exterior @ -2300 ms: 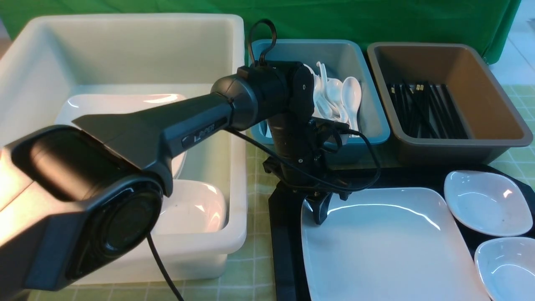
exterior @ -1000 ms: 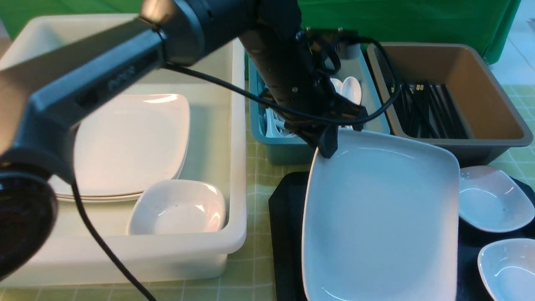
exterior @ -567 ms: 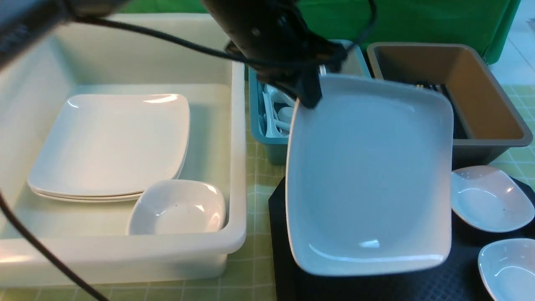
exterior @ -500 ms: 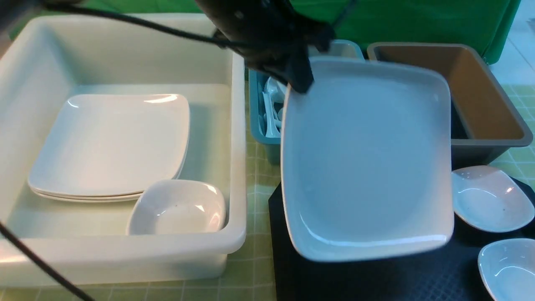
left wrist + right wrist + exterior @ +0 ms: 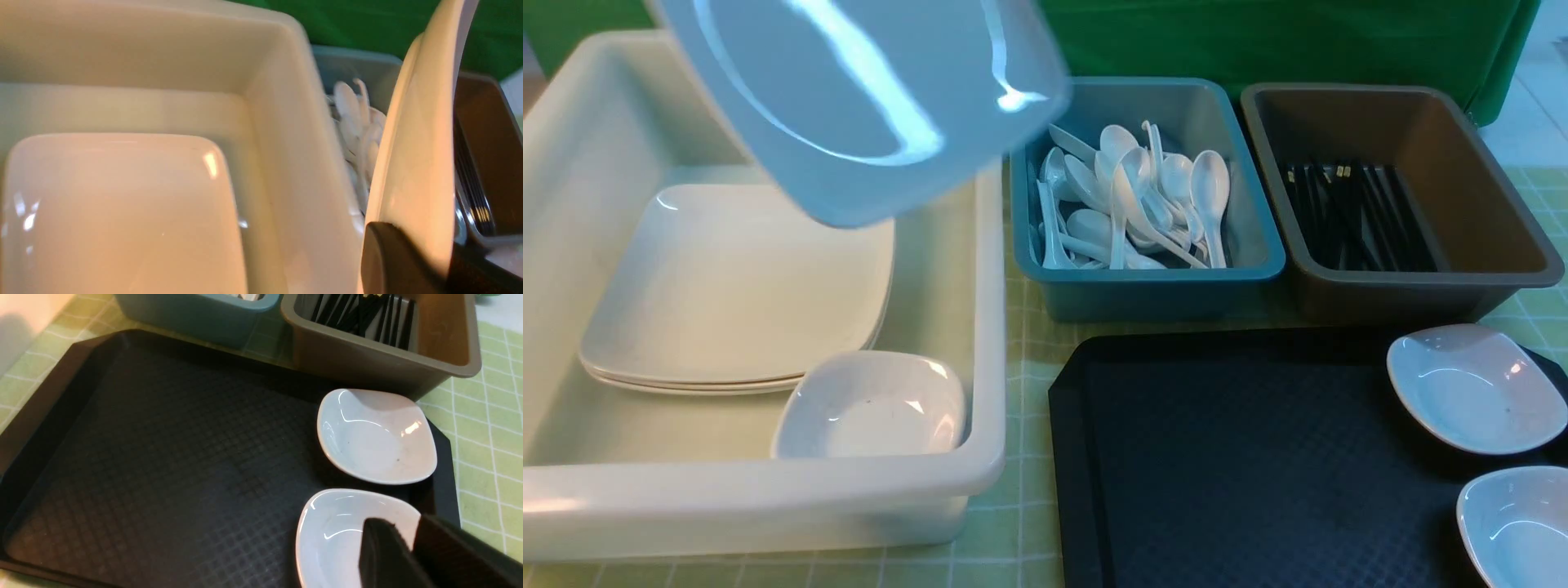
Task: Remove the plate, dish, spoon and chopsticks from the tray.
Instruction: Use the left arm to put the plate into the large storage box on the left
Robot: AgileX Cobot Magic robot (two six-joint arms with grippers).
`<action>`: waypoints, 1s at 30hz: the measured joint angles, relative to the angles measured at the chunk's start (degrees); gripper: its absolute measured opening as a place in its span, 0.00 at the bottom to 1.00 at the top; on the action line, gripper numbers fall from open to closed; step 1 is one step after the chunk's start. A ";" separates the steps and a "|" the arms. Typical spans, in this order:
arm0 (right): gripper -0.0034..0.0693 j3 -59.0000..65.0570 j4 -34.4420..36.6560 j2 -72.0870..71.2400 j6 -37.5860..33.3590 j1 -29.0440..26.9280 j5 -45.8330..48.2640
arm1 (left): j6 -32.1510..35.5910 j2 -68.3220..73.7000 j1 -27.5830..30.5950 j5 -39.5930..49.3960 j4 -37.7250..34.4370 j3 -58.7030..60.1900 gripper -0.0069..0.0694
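Plate (image 5: 874,90), white and rectangular, clenched by the left jaws (image 5: 421,245), raised near the white tub (image 5: 990,343). Two small dishes (image 5: 376,437) on the black tray (image 5: 1258,457). Whether the right jaws (image 5: 412,547) are parted, I cannot tell.

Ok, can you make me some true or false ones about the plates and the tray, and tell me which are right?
1. The left pincer holds a big plate up in the air. True.
2. The tray is white. False: it is black.
3. Two small dishes sit on the tray. True.
4. The spoons are in the brown tub. False: they are in the blue tub, and the brown one has chopsticks.
5. The white tub has big plates and a dish in it. True.
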 joint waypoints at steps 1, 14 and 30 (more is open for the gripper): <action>0.21 0.00 0.00 0.00 0.00 0.00 -0.07 | 0.00 -0.78 2.30 -0.07 -1.11 1.71 0.10; 0.22 0.00 -0.05 0.00 0.00 0.00 -2.09 | -0.21 -9.03 18.40 -20.73 -12.89 42.62 0.10; 0.22 0.00 -0.05 0.00 0.06 0.00 -2.09 | 10.51 -8.98 18.34 -35.35 -22.96 57.39 0.10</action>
